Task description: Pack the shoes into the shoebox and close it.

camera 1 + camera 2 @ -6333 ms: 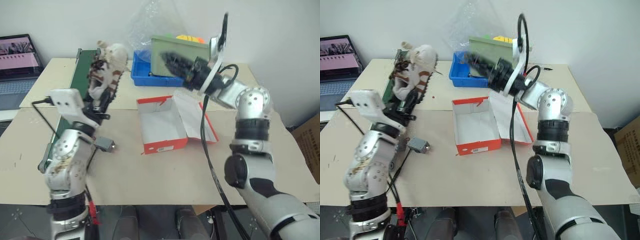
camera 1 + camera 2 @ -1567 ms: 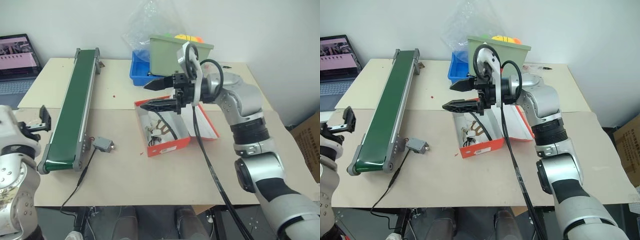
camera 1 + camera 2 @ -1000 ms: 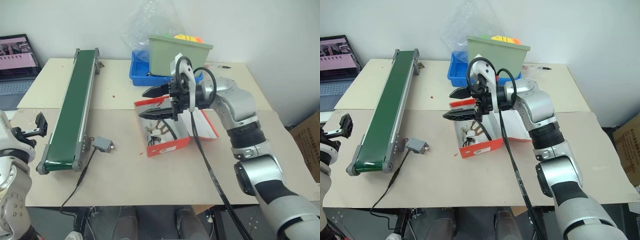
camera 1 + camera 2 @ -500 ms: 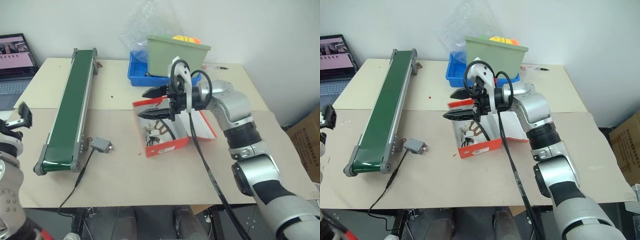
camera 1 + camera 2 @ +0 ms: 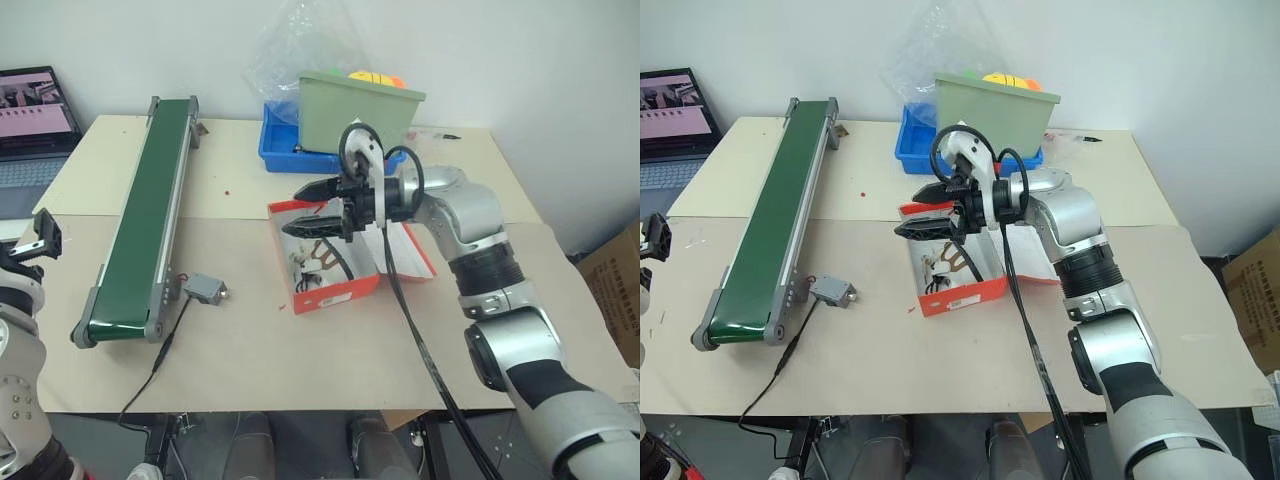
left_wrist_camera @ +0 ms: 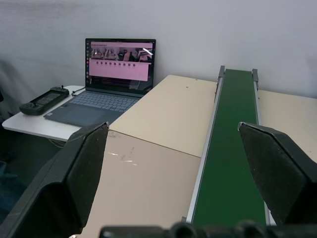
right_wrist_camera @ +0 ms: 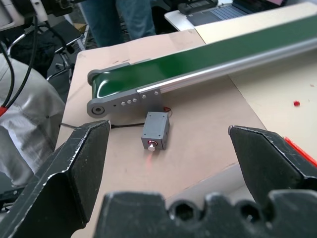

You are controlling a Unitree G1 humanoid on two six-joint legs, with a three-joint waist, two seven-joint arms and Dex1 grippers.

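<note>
having dropped one shoe (image 5: 312, 268) into the shoebox (image 5: 330, 295), i hover my right hand (image 5: 308, 208) wide and empty above it, the other shoe next.

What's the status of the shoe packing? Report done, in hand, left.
Done: one shoe lies inside the shoebox. In hand: nothing; the right gripper hovers open over the box's far end, and the left gripper is open, off beyond the conveyor belt. Left: the other shoe needs packing, and the lid lies flat open and needs closing.
</note>
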